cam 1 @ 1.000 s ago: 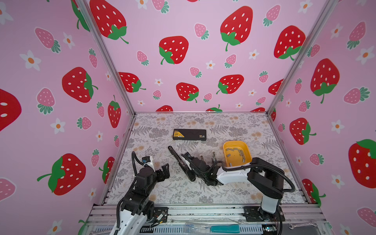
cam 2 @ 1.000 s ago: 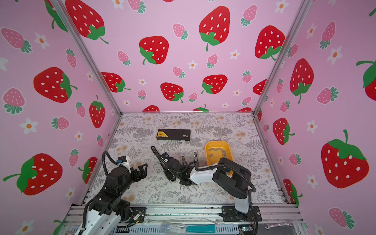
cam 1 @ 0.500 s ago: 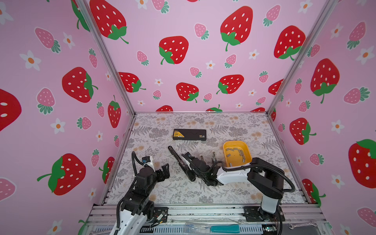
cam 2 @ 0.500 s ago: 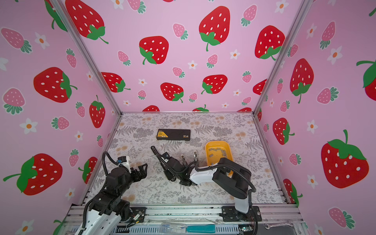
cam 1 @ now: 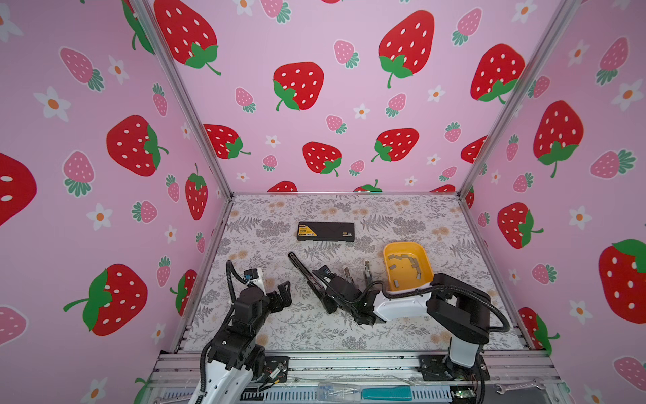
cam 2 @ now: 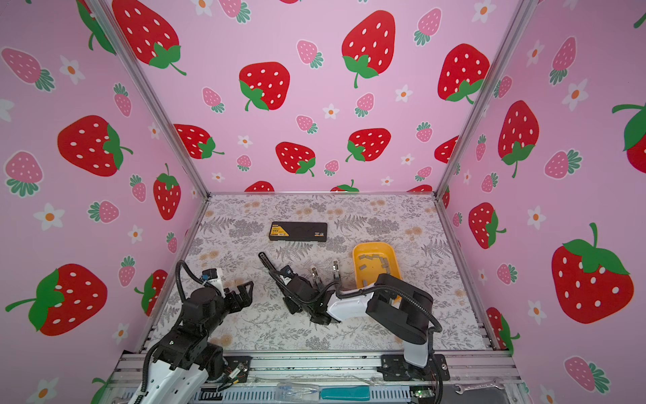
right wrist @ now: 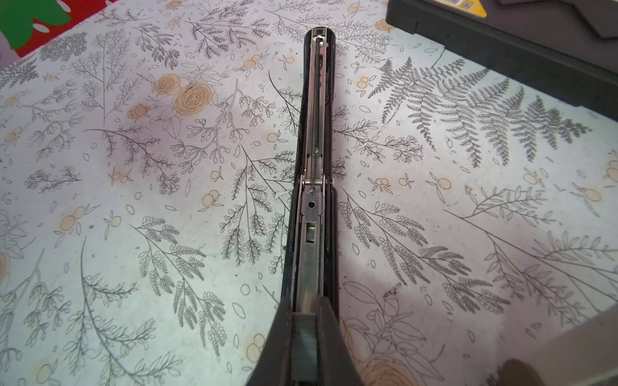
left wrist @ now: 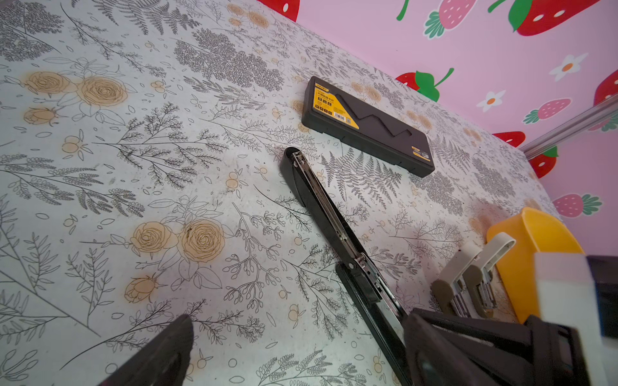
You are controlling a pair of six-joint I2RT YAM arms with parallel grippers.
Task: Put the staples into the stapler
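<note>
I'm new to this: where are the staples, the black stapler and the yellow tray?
staples (cam 1: 392,266), in a top view, one of the grey strips.
stapler (cam 1: 303,272), in a top view, its opened arm.
tray (cam 1: 404,272), in a top view, bare floor.

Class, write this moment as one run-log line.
left gripper: open, empty | right gripper: shut, at open stapler | staples: in tray

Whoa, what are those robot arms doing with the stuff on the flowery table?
They are getting a stapler loaded. The long black stapler lies folded open on the table, with its metal track facing up. The right claw is shut and sits right over one end of that track; whether it pinches a strip of staples is not clear. The left claw is open, holds nothing and hovers off to the side. The loose staples lie in a yellow tray by the right arm.
</note>
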